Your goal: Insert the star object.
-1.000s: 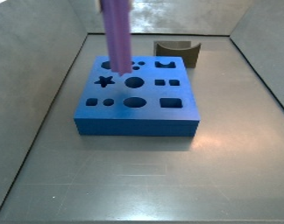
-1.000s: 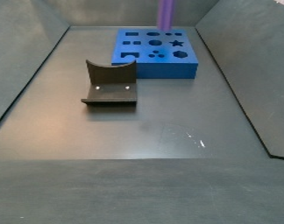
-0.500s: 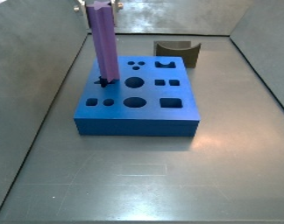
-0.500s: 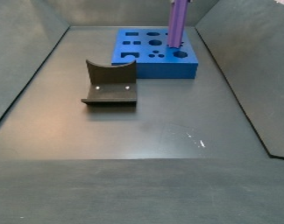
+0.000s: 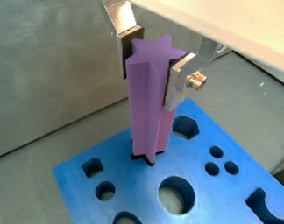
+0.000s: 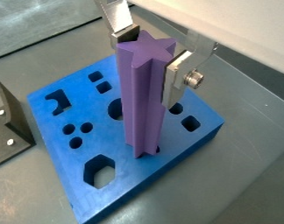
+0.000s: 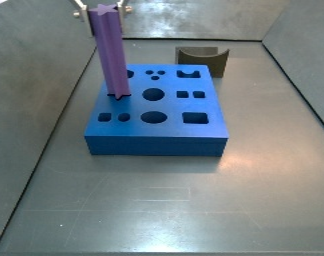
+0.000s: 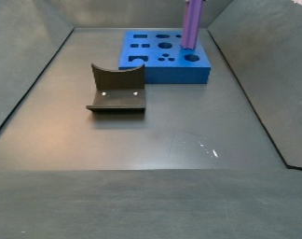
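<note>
The star object [image 7: 111,55] is a long purple rod with a star-shaped end. It stands nearly upright with its lower end at the star hole of the blue block [image 7: 158,140]. My gripper [image 5: 152,66] is shut on its top, with one silver finger on each side, as both wrist views show [image 6: 151,63]. In a side view the gripper [image 7: 105,8] only shows at the frame's upper edge. The rod [image 8: 191,23] rises out of the other side view, above the block [image 8: 166,77]. The block has several shaped holes [image 6: 145,171].
The fixture [image 8: 116,89], a dark olive curved bracket on a base plate, stands on the grey floor apart from the block. It also shows in a side view [image 7: 202,60] and in a wrist view [image 6: 4,122]. Grey walls enclose the floor.
The rod moved sideways from above the block's far holes to the star hole and came down. Over the last half second its top has shifted slightly.
</note>
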